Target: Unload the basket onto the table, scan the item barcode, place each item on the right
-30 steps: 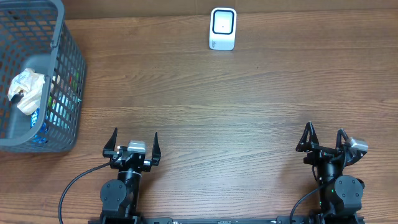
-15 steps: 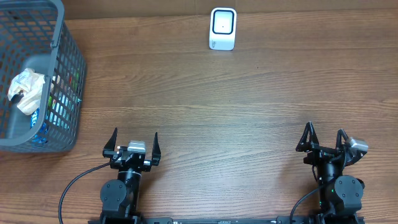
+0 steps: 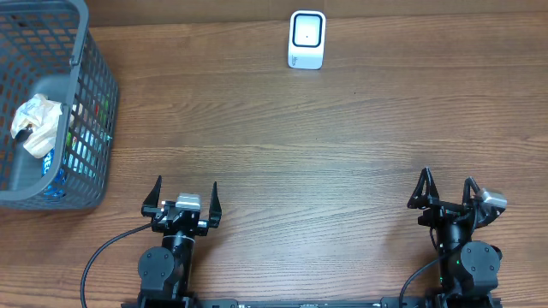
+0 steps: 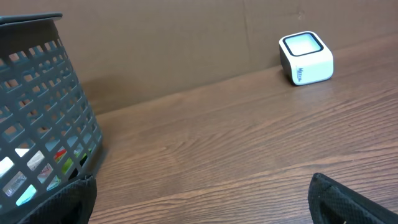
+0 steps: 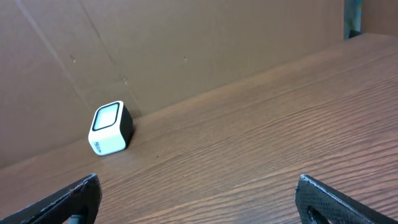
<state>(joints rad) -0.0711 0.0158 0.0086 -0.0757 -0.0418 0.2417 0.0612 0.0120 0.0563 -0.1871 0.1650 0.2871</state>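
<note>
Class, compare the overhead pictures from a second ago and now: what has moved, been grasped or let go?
Nothing visibly changed. The left gripper and right gripper stay open and empty at the near edge; the basket and the scanner have not moved.

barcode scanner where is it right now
Overhead, the barcode scanner stands alone at the far edge of the table, near the middle and well right of the grey basket.

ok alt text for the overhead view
At the near edge of a wooden table, the robot's left gripper and right gripper sit open and empty. A white scanner stands at the far edge; a grey basket of packets sits left.
</note>
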